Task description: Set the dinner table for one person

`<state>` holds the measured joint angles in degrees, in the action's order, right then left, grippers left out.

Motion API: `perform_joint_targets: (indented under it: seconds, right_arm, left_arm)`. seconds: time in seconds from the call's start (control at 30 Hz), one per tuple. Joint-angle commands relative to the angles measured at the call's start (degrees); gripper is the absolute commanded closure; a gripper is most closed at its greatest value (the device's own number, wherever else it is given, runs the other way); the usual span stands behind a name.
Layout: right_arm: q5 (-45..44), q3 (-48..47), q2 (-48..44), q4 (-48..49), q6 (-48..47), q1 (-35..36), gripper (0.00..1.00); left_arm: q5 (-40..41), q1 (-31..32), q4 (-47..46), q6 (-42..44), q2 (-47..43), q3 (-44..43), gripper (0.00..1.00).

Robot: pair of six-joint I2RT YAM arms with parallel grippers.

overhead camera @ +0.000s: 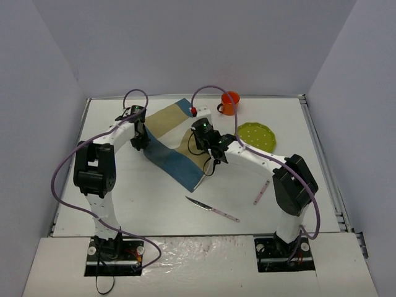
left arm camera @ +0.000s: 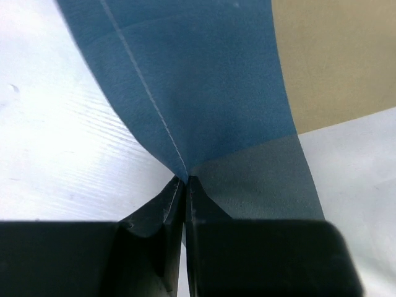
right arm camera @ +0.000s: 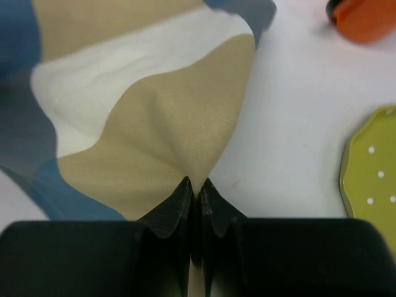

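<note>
Left wrist view: left pincer (left arm camera: 184,180) clenched on the blue edge of the placemat (left arm camera: 204,93).
Right wrist view: right pincer (right arm camera: 195,184) clenched on its tan edge, the cloth puckered up.
Table (overhead camera: 154,210): white, spread beneath everything, with the placemat slantwise at mid-table.
Beyond: green plate (overhead camera: 257,136) and orange cup (overhead camera: 229,103) at far right; knife (overhead camera: 212,209) nearer the arms.

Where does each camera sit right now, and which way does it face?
Top external: fixed above and behind the robot, looking down on the dinner table; the left arm and right arm show whole.
Left wrist: on the left arm, facing down its shut left gripper onto the blue band of the placemat.
Right wrist: on the right arm, facing past its shut right gripper over tan cloth toward the orange cup and green plate.
Shared: both wrist views show the placemat pinched.
</note>
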<state>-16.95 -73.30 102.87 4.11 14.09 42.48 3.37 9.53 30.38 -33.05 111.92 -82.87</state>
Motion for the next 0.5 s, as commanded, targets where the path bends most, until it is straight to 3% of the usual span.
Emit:
perform_joint_targets:
  seconds: [0.0,0.17,0.23,0.33,0.47]
  right_arm:
    - [-8.8,-10.4,2.1,-12.1,-6.9,6.9,0.88]
    - [0.3,-9.3,4.7,-14.2,-4.3,11.7,0.59]
    - [2.5,-8.4,4.2,-14.6,-3.4,12.1,0.53]
    - [3.2,-4.6,-0.1,-14.5,-1.5,10.9,0.27]
    - [7.7,0.6,-6.2,-11.4,-1.0,5.6,0.16]
  left_arm:
    - [4.8,-1.4,2.1,6.1,-7.4,-3.5,1.0]
    - [8.6,-3.1,5.1,9.1,-7.2,-2.5,1.0]
    - [8.9,-4.1,5.3,9.1,-7.2,-1.4,1.0]
    - [8.6,-6.5,4.9,9.0,-7.0,0.7,1.0]
    - [6.6,-8.4,4.1,8.0,-6.6,2.1,1.0]
